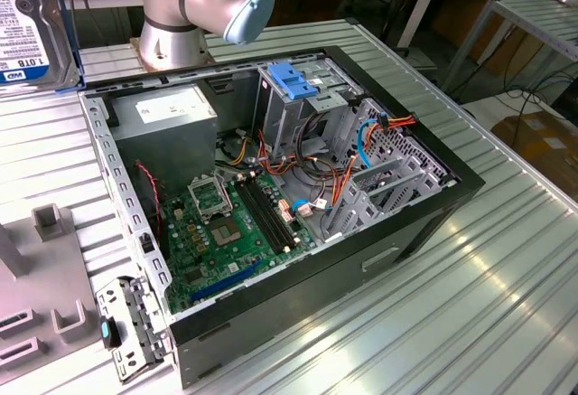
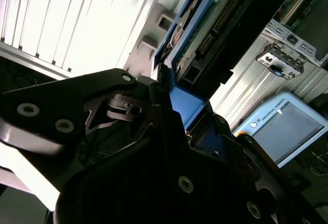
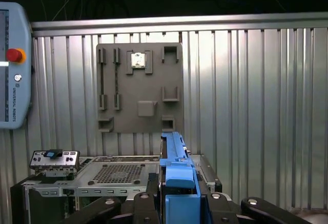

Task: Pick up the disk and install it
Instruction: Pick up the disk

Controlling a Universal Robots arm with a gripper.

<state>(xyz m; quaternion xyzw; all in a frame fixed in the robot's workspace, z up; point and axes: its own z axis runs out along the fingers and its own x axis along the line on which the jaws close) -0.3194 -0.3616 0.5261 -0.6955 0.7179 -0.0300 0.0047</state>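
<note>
The disk (image 1: 27, 24) hangs on edge at the exterior view's far left, above the ribbed table, its white-and-blue label facing the camera. In the first wrist view its bright blue carrier rail (image 3: 177, 175) rises from between the black fingers of my gripper (image 3: 177, 199). In the second wrist view the disk (image 2: 215, 24) shows its dark underside and connector, with the blue rail running down into the gripper (image 2: 184, 112). The gripper is shut on the disk.
The open computer case (image 1: 135, 223) lies on its side mid-table, with a drive cage topped by a blue latch (image 1: 293, 83), a grey power-supply box (image 1: 167, 115) and loose cables. A grey fixture plate (image 1: 36, 296) sits left of it. The arm's base (image 1: 181, 6) stands behind.
</note>
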